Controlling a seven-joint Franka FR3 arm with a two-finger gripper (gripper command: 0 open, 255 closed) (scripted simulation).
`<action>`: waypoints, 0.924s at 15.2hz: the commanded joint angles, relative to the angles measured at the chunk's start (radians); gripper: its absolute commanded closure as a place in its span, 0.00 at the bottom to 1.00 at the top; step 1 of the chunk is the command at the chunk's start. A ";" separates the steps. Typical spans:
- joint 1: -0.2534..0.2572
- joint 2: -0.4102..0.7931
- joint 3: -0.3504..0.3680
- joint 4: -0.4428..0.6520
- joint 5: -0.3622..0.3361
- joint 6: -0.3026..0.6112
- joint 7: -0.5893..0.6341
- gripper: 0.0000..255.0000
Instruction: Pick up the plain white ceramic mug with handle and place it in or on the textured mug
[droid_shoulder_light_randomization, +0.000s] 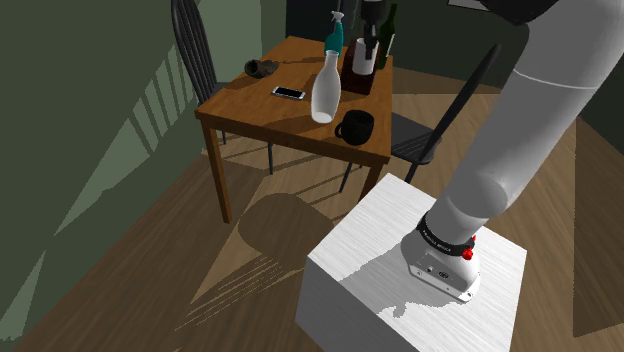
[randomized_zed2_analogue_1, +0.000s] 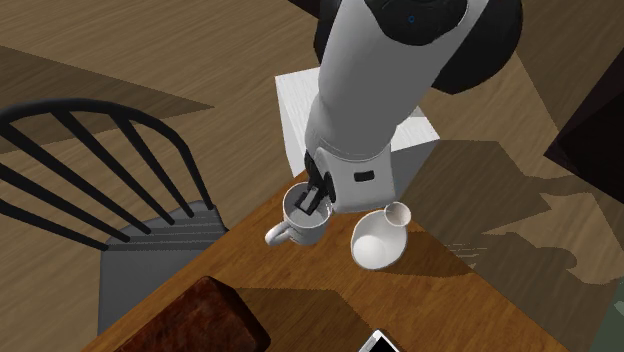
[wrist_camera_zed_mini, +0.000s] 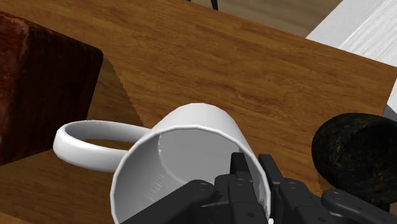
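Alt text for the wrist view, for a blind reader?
A white mug, handle out to one side, is held by the black gripper, jaws shut on its rim. Below is a wooden table, with a dark textured mug beside the gripper and a dark brown block past the handle.

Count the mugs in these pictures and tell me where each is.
2. A white mug is clasped by the gripper over the table; a dark mug stands on the table near the edge facing the stand. Others could hide behind the arm.
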 joint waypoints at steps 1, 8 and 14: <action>0.026 -0.081 0.014 -0.083 -0.034 0.002 0.046 1.00; 0.078 -0.336 0.097 -0.326 -0.111 -0.023 0.208 1.00; 0.105 -0.521 0.188 -0.479 -0.121 -0.075 0.330 1.00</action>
